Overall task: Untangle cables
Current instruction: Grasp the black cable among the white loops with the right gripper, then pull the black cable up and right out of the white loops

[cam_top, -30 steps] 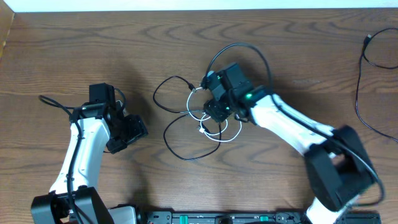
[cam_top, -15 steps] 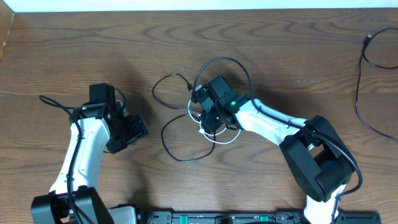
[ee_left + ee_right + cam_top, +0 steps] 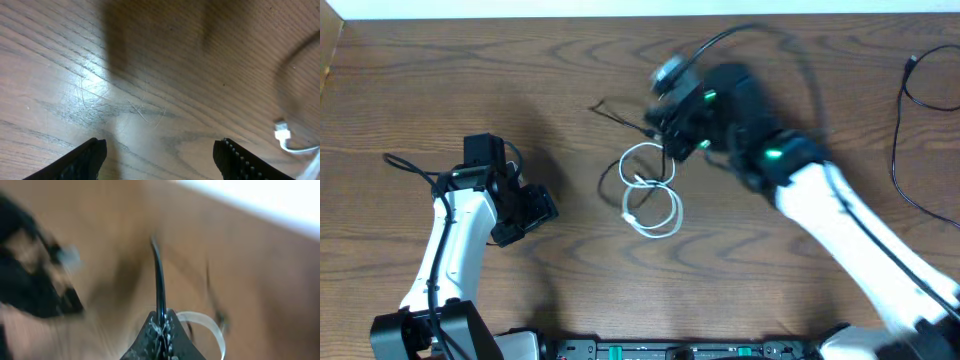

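Observation:
My right gripper (image 3: 667, 130) is blurred by motion above the middle of the table. In the right wrist view the right gripper (image 3: 160, 319) is shut on a thin black cable (image 3: 159, 277) that rises straight out of the fingertips. A strand of the black cable (image 3: 620, 117) stretches left from the gripper over the wood. The white cable (image 3: 638, 183) lies in two loops just below, and a curve of the white cable (image 3: 210, 323) shows behind the jaws. My left gripper (image 3: 535, 208) stands open to the left, apart from the cables. Under the left gripper (image 3: 160, 155) is bare wood, with a white plug (image 3: 282, 133) at the right.
Another thin black cord (image 3: 903, 110) trails along the far right edge of the table. A thick black arm cable (image 3: 405, 165) loops out left of the left arm. A black rail (image 3: 670, 350) runs along the front edge.
The right gripper has shut on the black cable and swung up and back with it. The black cable has been partly lifted from the pile, but a black loop still lies among the white loops. The left arm has not moved.

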